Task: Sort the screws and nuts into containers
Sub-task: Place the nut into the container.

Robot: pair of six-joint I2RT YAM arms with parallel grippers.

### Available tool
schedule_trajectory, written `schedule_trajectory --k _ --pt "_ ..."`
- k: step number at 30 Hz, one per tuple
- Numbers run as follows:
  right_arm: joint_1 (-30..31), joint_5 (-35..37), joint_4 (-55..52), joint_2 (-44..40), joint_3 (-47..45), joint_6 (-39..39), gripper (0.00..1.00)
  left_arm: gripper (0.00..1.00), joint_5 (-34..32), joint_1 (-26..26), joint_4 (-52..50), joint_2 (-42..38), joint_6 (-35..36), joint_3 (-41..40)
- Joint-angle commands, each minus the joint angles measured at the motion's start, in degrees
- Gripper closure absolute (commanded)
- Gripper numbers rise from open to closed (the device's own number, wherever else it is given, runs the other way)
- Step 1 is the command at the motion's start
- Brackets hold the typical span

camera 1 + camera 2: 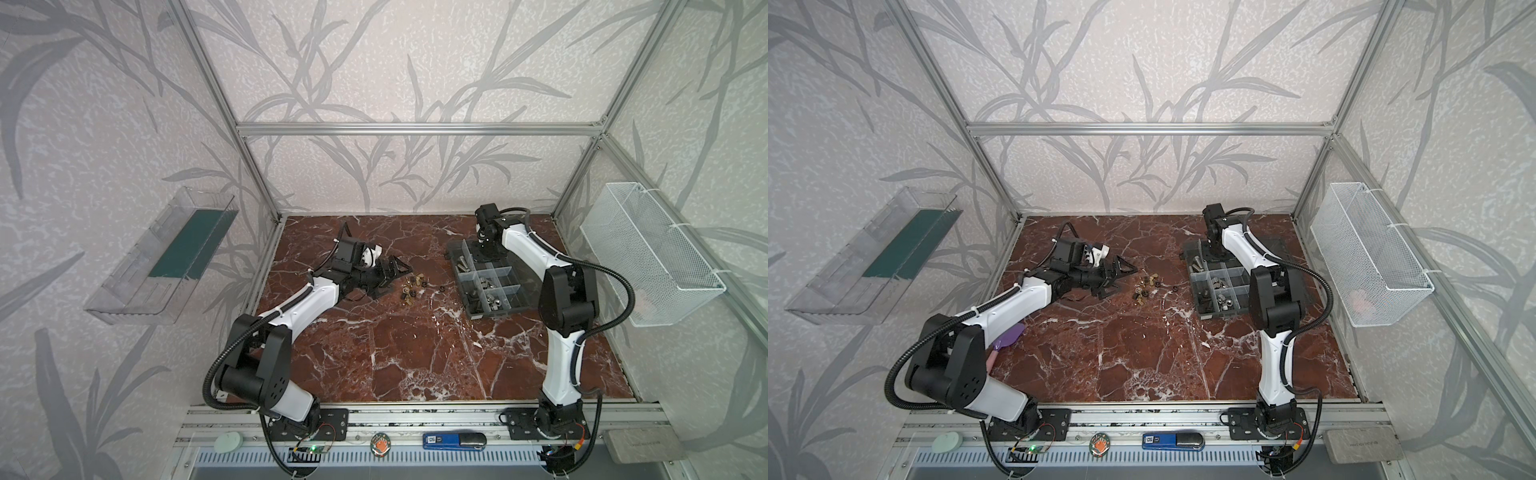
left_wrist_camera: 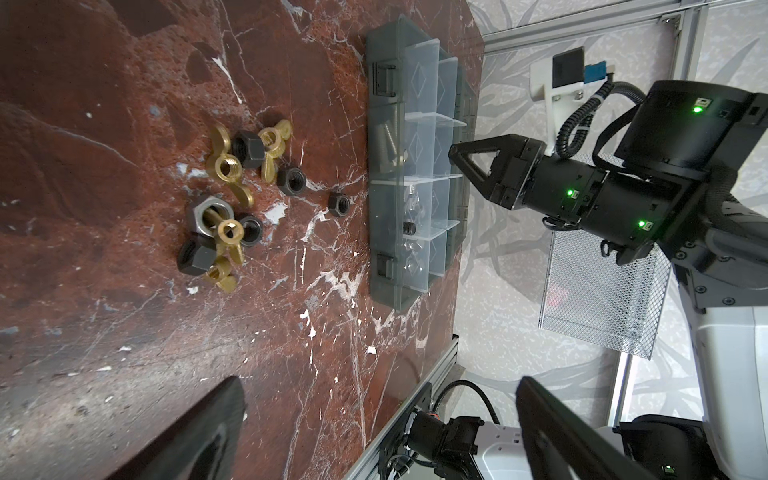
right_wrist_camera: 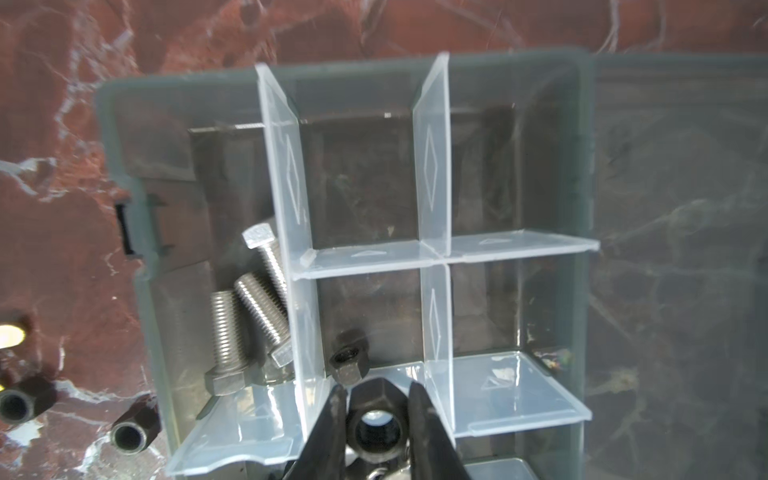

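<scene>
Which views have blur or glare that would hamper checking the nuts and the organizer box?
Right wrist view: glare on the translucent dividers, far marble soft, yet the dark hex nut between the jaws reads clearly. Left wrist view: the loose nuts are sharp, its own jaws blurred. In both top views: even light, those nuts too small to distinguish.

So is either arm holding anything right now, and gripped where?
Right gripper holds a dark hex nut, fingers pinching its opposite sides, over the organizer box. Left gripper is open, empty.
</scene>
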Motion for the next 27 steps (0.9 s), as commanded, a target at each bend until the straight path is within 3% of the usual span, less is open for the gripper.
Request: schedule_trajectory --k 1,9,12,19,27 --pt "-0.39 -0.37 0.31 -0.38 -0.64 -0.18 0.71 0.0 0.19 0.15 -0.07 0.68 0.47 1.9" --pt "-0.09 -2.09 -0.36 -3.23 -1.0 -0.68 0.59 0.01 0.05 0.11 -0.11 -0.17 0.38 1.41" --pt "0.77 -2.47 -0.73 -4.9 -1.31 -0.8 0.58 0.0 0.06 0.07 -0.11 -0.66 0.27 1.2" --pt "8.91 -2.61 0.29 -7.47 -2.19 -1.76 0.56 0.01 0.07 0.13 -0.23 -1.68 0.19 0.84" --pt "17.77 -1.38 -0.63 -3.06 -1.13 -1.46 0.52 0.01 0.25 0.4 0.17 -2.88 -0.16 -0.33"
